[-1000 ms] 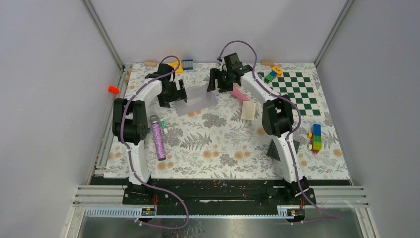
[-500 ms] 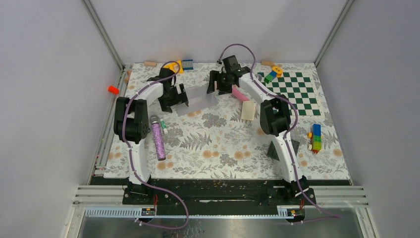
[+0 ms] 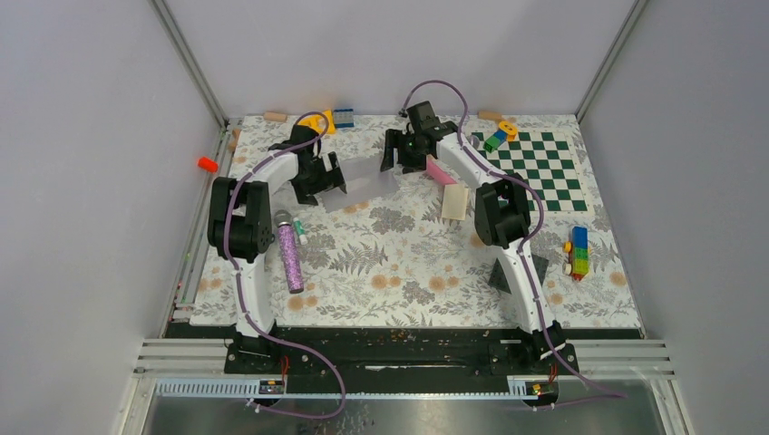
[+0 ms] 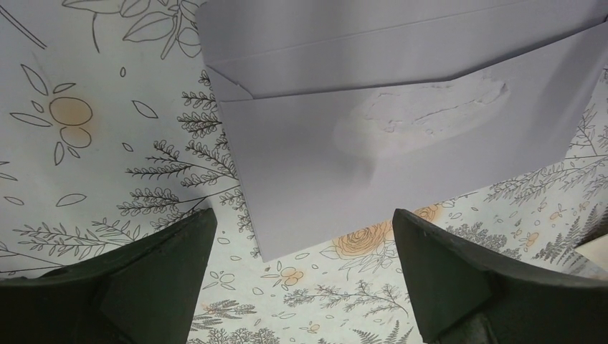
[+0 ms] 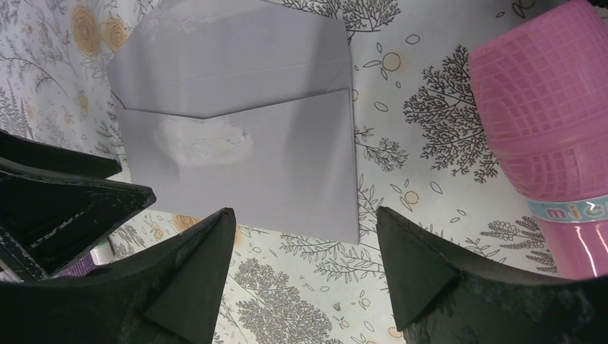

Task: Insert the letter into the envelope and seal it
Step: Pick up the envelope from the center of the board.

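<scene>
The left hand (image 3: 326, 190) (image 4: 305, 287) stood as wide as it goes, nothing between its fingers, poised at the left end of the envelope (image 3: 363, 181) (image 4: 373, 143) (image 5: 236, 165). In its wrist view, one corner of the envelope showed in the gap between the two dark fingers. The right hand (image 3: 404, 165) (image 5: 305, 279) was also spread fairly wide and held nothing. It faced the envelope's other end, so the grey paper lay between the two hands. The envelope rested flat on the floral table (image 3: 408, 263) toward the back, with a rough, torn-looking whitish patch on its face just under the V-shaped fold line. A pink ribbed cylinder (image 3: 441, 171) (image 5: 552, 129) lay just beside the right hand, apart from the envelope. A pale cream rectangle (image 3: 455, 200) lay nearer the front beside the right arm; whether it was folded paper or a block could not be told. A glittery purple tube (image 3: 290, 254) lay near the left arm, and a green-and-white checkerboard (image 3: 542, 168) lay at the far right.
</scene>
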{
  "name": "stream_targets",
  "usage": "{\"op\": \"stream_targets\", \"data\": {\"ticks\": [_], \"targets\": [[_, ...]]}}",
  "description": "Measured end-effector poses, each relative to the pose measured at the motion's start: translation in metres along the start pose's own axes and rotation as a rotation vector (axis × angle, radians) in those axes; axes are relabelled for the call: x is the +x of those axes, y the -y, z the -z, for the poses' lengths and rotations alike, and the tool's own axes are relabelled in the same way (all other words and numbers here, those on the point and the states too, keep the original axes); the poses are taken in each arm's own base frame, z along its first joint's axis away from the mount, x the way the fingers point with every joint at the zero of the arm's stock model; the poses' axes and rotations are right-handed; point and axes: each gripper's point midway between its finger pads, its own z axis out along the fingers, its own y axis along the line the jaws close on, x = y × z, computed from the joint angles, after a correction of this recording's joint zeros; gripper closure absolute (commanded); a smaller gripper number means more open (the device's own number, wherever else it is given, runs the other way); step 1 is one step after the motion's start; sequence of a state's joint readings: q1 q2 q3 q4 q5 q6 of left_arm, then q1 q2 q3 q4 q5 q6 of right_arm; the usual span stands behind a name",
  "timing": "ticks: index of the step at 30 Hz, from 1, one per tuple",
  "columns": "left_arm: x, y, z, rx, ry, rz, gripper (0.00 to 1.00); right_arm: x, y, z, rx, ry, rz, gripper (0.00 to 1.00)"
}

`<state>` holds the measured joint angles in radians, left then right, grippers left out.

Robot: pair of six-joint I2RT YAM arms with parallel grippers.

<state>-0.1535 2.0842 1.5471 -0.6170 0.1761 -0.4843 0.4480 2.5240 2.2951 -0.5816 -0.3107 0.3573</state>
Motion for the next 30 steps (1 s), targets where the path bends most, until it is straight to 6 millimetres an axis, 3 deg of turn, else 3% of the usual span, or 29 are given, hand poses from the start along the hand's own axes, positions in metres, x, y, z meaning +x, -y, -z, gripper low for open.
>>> {"op": "stream_targets", "data": {"ticks": [13, 30], "targets": [[-0.003, 0.005, -0.002, 0.026, 0.017, 0.02, 0.01, 0.014, 0.011, -0.013, 0.034, -0.041, -0.041, 0.21], [-0.003, 0.01, 0.0, 0.067, 0.047, 0.041, 0.01, 0.013, 0.017, -0.019, 0.086, -0.02, -0.159, 0.24]]}}
